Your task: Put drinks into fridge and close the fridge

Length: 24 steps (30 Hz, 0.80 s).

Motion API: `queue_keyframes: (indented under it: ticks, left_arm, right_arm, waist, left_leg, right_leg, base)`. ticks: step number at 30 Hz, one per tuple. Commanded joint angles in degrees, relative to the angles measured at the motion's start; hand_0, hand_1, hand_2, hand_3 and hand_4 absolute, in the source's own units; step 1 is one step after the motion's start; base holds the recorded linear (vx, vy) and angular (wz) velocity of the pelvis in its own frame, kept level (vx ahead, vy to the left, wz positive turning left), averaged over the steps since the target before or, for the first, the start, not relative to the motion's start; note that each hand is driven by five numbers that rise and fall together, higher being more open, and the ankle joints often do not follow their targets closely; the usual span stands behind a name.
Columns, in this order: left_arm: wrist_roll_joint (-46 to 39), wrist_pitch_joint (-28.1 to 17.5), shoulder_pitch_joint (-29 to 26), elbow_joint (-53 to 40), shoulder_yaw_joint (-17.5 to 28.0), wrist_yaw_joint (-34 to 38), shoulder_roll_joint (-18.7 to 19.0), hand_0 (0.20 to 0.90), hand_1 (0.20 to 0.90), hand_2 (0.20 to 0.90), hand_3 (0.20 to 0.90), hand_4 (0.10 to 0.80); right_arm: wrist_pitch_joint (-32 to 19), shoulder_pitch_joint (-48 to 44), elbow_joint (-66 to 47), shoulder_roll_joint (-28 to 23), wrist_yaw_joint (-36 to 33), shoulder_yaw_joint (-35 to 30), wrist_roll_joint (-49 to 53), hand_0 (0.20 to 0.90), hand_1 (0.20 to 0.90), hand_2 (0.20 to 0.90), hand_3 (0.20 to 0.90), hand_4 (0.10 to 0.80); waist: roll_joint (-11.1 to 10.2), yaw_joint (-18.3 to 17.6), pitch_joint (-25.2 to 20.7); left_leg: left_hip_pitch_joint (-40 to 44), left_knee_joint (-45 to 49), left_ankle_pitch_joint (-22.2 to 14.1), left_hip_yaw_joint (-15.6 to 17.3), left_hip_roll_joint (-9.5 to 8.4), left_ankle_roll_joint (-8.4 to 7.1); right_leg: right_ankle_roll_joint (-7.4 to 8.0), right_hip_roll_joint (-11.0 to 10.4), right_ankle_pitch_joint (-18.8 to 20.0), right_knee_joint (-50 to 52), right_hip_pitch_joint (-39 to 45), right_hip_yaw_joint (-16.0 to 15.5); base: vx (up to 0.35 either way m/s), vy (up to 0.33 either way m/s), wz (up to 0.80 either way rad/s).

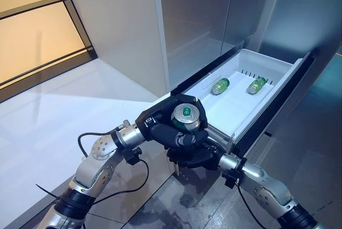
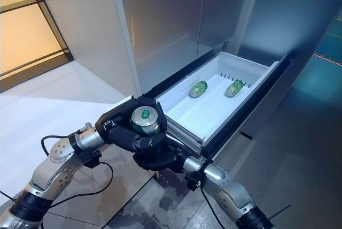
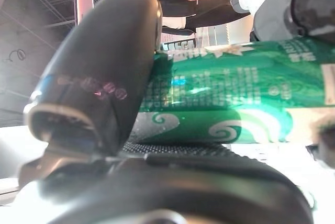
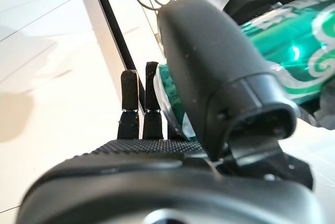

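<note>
A green drink can (image 1: 186, 115) stands upright, top facing me, just before the near left corner of the open white fridge drawer (image 1: 239, 108). My left hand (image 1: 158, 121) wraps it from the left, and its thumb (image 3: 99, 77) presses the can (image 3: 230, 93). From below, my right hand (image 1: 195, 155) is closing on the same can (image 4: 293, 46) with thumb (image 4: 220, 72) and fingers (image 4: 137, 101). Two more green cans (image 1: 219, 85) (image 1: 256, 85) lie on their sides at the drawer's far end.
The drawer juts out from the steel fridge front (image 1: 197, 20), its dark front panel (image 1: 278, 112) on the right. A white wall and pale counter top lie to the left, grey tiles (image 1: 299, 149) to the right. A person's dark sleeve (image 3: 183, 4) shows in the left wrist view.
</note>
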Motion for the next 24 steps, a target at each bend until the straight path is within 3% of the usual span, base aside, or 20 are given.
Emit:
queue_keyframes:
  ticks: [1,7,8,9,10,16,22,24]
  left_arm:
    - [-3.55,-4.00,-7.20,-0.40,-3.10,-1.62,-2.43,0.300,0.300,0.300,0.200,0.100]
    - [-2.90,-3.10,-7.27,-0.16,-3.37,-1.65,-1.96,0.300,0.300,0.300,0.200,0.100]
    - [-2.82,-3.06,-7.32,-0.04,-3.37,-1.18,-1.91,0.484,0.484,0.484,0.414,0.314]
    - [-2.98,-3.17,-7.45,0.06,-3.36,-0.70,-1.80,0.789,0.789,0.789,0.771,0.671]
    - [-3.37,-3.47,-7.54,0.18,-3.29,-0.44,-1.74,0.900,0.900,0.900,0.900,0.800]
    - [-7.37,-7.99,-7.33,0.18,-1.90,2.46,-2.33,0.900,0.900,0.900,0.900,0.800]
    - [-8.87,-16.87,-6.39,-1.22,1.42,8.95,-5.96,0.900,0.900,0.900,0.900,0.800]
    - [-5.66,-20.97,-5.91,-1.98,3.17,12.59,-7.48,0.900,0.900,0.900,0.900,0.800]
  right_arm:
    - [-6.23,-10.73,-7.05,7.74,-0.22,-3.18,5.28,0.300,0.300,0.300,0.200,0.100]
    - [-6.43,-12.04,-7.24,5.58,-1.35,-4.00,1.72,0.300,0.300,0.300,0.200,0.100]
    - [-6.36,-12.55,-7.28,5.07,-1.71,-4.15,1.26,0.300,0.300,0.300,0.200,0.100]
    - [-6.33,-12.87,-7.18,4.74,-1.94,-4.31,1.01,0.300,0.300,0.300,0.200,0.100]
    - [-6.32,-13.17,-7.14,4.35,-2.07,-4.54,0.69,0.300,0.300,0.300,0.200,0.100]
    - [-6.89,-14.38,-7.36,2.20,-4.35,-6.79,-1.62,0.300,0.300,0.300,0.200,0.100]
    - [-8.87,-16.70,-6.30,1.51,-10.14,-10.39,-8.27,0.300,0.300,0.300,0.200,0.100]
    - [-10.68,-17.82,-6.07,1.29,-13.59,-12.45,-15.08,0.300,0.300,0.300,0.200,0.100]
  waist:
    - [-1.89,0.15,-3.22]
    - [-1.95,0.00,-3.14]
    - [-2.00,-0.01,-3.07]
    - [-2.02,-0.01,-3.06]
    - [-2.04,-0.02,-3.04]
    - [-2.39,-0.07,-3.08]
    - [-3.04,0.43,-3.18]
    - [-3.31,0.67,-3.32]
  left_leg:
    - [0.38,0.71,-3.98,-2.33,-2.61,1.31]
    - [0.50,0.86,-4.09,-2.34,-2.73,1.45]
    - [0.50,0.90,-4.11,-2.35,-2.76,1.45]
    - [0.53,0.90,-4.13,-2.36,-2.77,1.46]
    - [0.57,0.90,-4.18,-2.38,-2.77,1.48]
    - [0.72,0.83,-4.27,-2.53,-2.69,1.34]
    - [0.09,0.97,-3.99,-2.84,-2.68,1.19]
    - [0.10,0.94,-4.05,-3.12,-2.69,1.09]
  right_leg:
    - [3.19,0.03,-3.73,4.75,-2.34,1.17]
    - [3.15,0.10,-3.77,5.04,-2.39,1.47]
    - [3.15,0.10,-3.78,5.07,-2.37,1.51]
    - [3.15,0.11,-3.79,5.08,-2.35,1.51]
    - [3.14,0.12,-3.83,5.09,-2.32,1.52]
    - [3.12,0.15,-3.88,5.17,-2.28,1.45]
    - [2.78,0.21,-3.54,5.01,-2.63,1.07]
    - [2.67,0.25,-3.65,4.97,-2.51,0.90]
  base:
    - [0.000,0.000,0.00]
    - [0.000,0.000,0.00]
    - [0.000,0.000,0.00]
    - [0.000,0.000,0.00]
    - [0.000,0.000,0.00]
    - [0.000,0.000,0.00]
    - [0.000,0.000,0.00]
    - [0.000,0.000,0.00]
